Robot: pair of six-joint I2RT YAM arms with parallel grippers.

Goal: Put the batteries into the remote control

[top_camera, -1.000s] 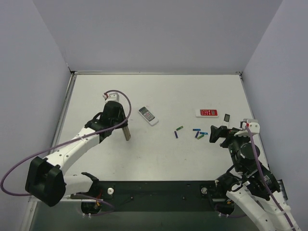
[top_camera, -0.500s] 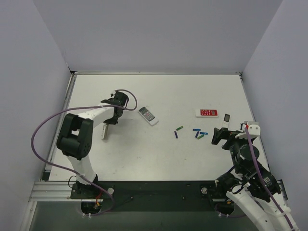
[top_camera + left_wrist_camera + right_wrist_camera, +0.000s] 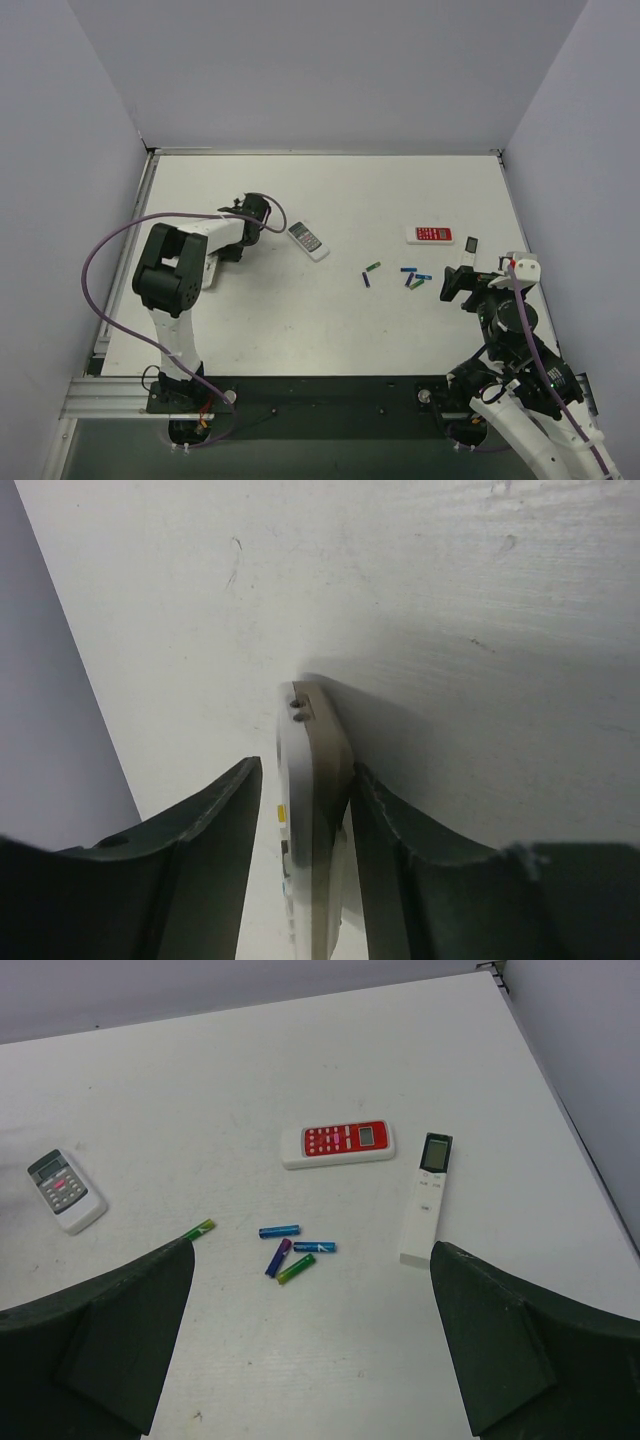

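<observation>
My left gripper (image 3: 305, 768) (image 3: 222, 256) is opening around the remote control (image 3: 318, 780), still edge-on: white face to the left, tan-grey back against the right finger. The remote's far end sits close to the table. In the top view the remote (image 3: 208, 272) is at the left of the table. Several batteries lie loose at centre right: a green one (image 3: 200, 1229), two blue ones (image 3: 279, 1231) (image 3: 314, 1247), a purple one (image 3: 278, 1257) and a green one (image 3: 296, 1268). My right gripper (image 3: 312, 1248) (image 3: 455, 281) is open and empty, above the table just near of them.
A red flat remote (image 3: 338, 1144) lies beyond the batteries. A white remote with a dark display (image 3: 427, 1197) lies to their right. A small grey-white remote with a red button (image 3: 65, 1190) (image 3: 308, 240) lies at centre left. Walls close in the table on three sides.
My left arm has swung left with the remote, from near the table's middle to its left side. My right gripper has drawn back slightly and stays open.
</observation>
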